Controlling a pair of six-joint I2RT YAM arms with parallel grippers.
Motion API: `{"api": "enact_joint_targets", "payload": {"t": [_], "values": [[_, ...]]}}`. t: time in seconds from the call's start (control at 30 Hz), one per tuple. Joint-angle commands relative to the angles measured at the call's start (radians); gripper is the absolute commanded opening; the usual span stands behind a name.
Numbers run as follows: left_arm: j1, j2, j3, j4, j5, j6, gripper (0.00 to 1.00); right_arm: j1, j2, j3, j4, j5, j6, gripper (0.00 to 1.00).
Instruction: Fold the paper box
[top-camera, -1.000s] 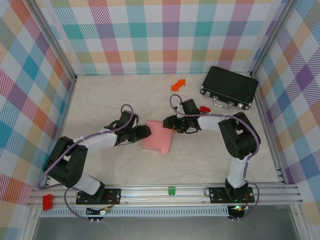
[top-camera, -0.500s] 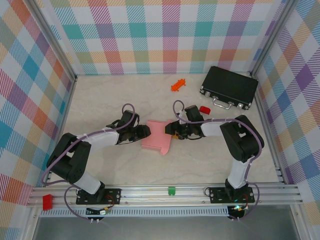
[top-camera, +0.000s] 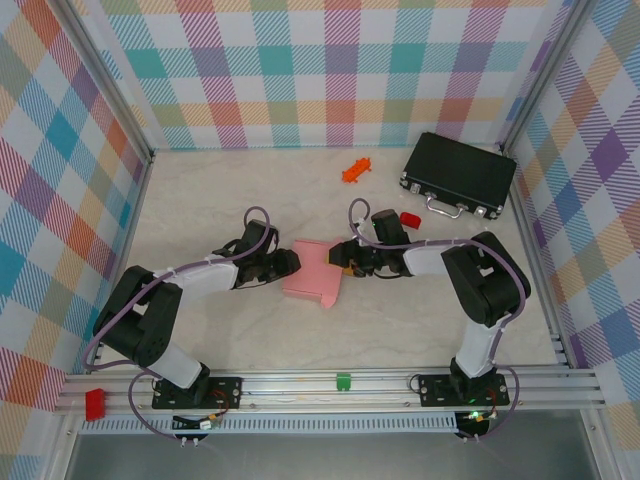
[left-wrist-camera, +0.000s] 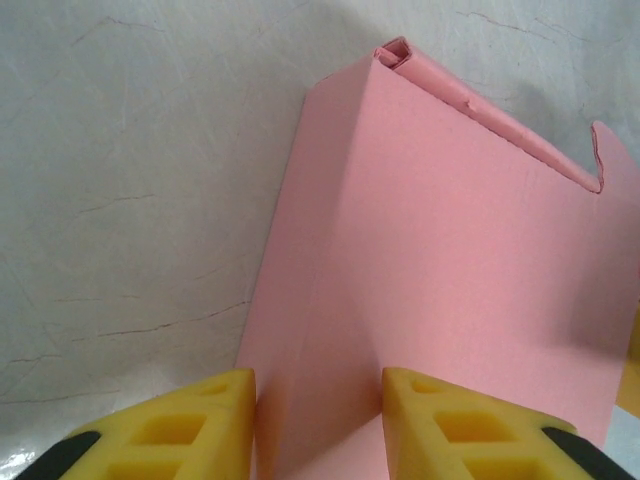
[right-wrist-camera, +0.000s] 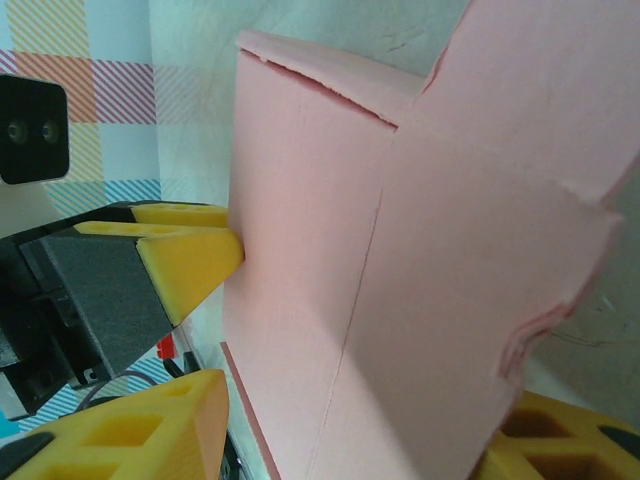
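Note:
The pink paper box (top-camera: 310, 272) lies partly folded at the middle of the table, its right flap raised. My left gripper (top-camera: 288, 263) is at the box's left end. In the left wrist view my left gripper (left-wrist-camera: 318, 400) is partly open astride the paper box (left-wrist-camera: 450, 250), with a yellow finger on each side of the box's side wall. My right gripper (top-camera: 346, 257) is at the right end. In the right wrist view my right gripper (right-wrist-camera: 355, 440) stands open astride the paper box (right-wrist-camera: 420, 250). One fingertip (right-wrist-camera: 560, 440) is against the flap and the other stands slightly off the box.
A black hard case (top-camera: 458, 175) lies at the back right, with a small red object (top-camera: 409, 219) in front of it. An orange piece (top-camera: 356, 168) lies near the back wall. Checked walls enclose the table, and an aluminium rail (top-camera: 340, 385) runs along the near edge.
My left jaws have narrowed onto the box's left end. My right gripper has shifted slightly nearer and closed a little around the right flap, which now stands higher.

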Motion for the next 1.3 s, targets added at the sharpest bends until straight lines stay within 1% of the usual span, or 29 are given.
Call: {"api": "enact_joint_targets", "payload": {"t": [0.0,0.1,0.3,0.5,0.67,0.83,1.03,1.27], "values": [[0.0,0.009,-0.027,0.01,-0.011,-0.017,0.33,0.011,0.029,0.017,0.051,-0.04,0.019,0.53],[0.001,0.014,-0.036,0.023,-0.01,-0.022,0.3,0.018,0.051,0.03,0.063,-0.046,0.026,0.53],[0.001,0.01,-0.048,0.026,-0.014,-0.027,0.3,0.022,0.062,0.034,0.033,-0.003,0.015,0.53],[0.001,0.022,-0.059,0.039,-0.01,-0.028,0.3,0.025,0.1,0.036,0.135,-0.08,0.06,0.51],[0.001,0.043,-0.074,0.062,-0.02,-0.034,0.32,0.028,0.113,0.038,0.195,-0.109,0.085,0.51],[0.001,0.063,-0.084,0.086,-0.021,-0.045,0.34,0.028,0.091,0.035,0.26,-0.123,0.108,0.51],[0.004,0.078,-0.092,0.129,0.003,-0.061,0.37,0.029,0.042,0.048,0.265,-0.123,0.109,0.51],[0.009,0.082,-0.103,0.194,0.035,-0.084,0.42,0.031,0.005,0.082,0.206,-0.118,0.086,0.51]]}}
